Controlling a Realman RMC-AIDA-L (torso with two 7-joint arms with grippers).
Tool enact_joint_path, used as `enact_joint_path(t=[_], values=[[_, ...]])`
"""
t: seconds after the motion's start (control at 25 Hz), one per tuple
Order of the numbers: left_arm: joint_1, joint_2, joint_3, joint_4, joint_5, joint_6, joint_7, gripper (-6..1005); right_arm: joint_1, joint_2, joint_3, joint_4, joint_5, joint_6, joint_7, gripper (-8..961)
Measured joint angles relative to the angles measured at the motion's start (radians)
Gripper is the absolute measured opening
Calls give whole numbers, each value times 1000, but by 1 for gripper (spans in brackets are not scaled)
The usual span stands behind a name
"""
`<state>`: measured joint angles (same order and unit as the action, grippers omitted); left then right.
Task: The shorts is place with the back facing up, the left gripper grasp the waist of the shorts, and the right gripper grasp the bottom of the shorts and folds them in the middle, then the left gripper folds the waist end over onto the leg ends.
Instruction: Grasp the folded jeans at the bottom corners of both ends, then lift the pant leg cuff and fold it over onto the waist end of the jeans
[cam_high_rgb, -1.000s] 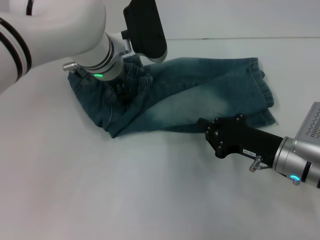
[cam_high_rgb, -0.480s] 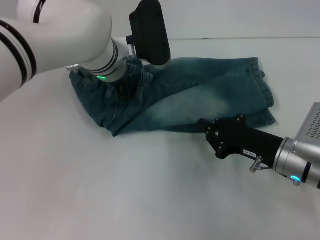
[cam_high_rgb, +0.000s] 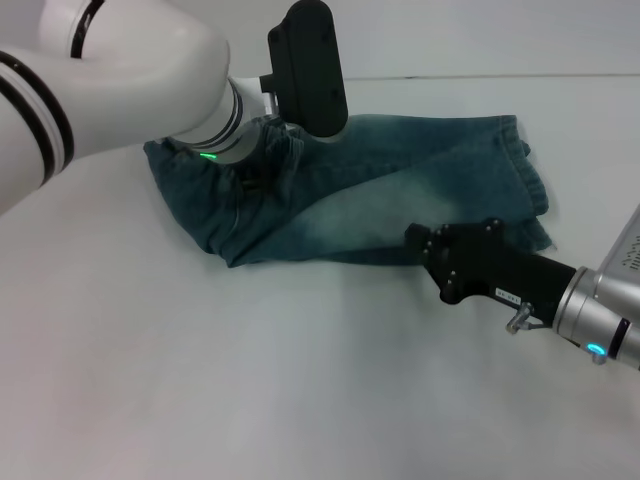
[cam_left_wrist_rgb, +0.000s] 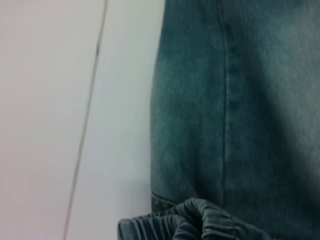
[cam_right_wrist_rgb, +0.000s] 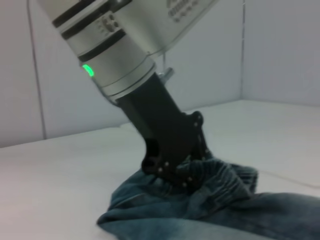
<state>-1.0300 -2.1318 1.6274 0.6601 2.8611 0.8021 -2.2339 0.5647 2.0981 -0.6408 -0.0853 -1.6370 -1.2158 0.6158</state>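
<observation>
Your left arm, bulky white with black rings, comes in from the upper left of the head view and angles down onto the shorts. The left gripper (cam_high_rgb: 255, 180) sits at the end of a silver wrist with a green light; the right wrist view shows its black claw (cam_right_wrist_rgb: 192, 172) pressed into bunched fabric, closing on the waist of the shorts (cam_high_rgb: 275, 155). The left wrist view shows the same ruched band (cam_left_wrist_rgb: 185, 222) puckered up at the frame edge.

Your right arm enters low from the lower right, nearly level with the table. The right gripper (cam_high_rgb: 425, 245) is a black claw with a small white label behind it and a silver wrist with a blue light. Its tip is at the near edge of the denim; the fingers are closed.

The shorts (cam_high_rgb: 400, 195) lie folded lengthwise into a long strip across the white table (cam_high_rgb: 250, 380), waist end to the left, the leg ends (cam_high_rgb: 530, 190) to the right. Denim is faded blue-green, paler through the middle, darker at the gathered elastic. The hems are flat and stitched, slightly fanned. A straight seam runs down the fabric in the left wrist view.
</observation>
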Motion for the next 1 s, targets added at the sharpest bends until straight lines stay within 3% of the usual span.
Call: enact_joint_path(t=[0.48,0.8,1.0], values=[[53,6,-38,108,0,6,1,153,43,8,233,54,2,65,-149,-2],[155,-4,-143,305,-1,45,22,103,183,11,311,158,2,290,-293,-2],[196,-26,-163,405,-2,76,21,97,265,12,327,197,-1,429,-302,-2]])
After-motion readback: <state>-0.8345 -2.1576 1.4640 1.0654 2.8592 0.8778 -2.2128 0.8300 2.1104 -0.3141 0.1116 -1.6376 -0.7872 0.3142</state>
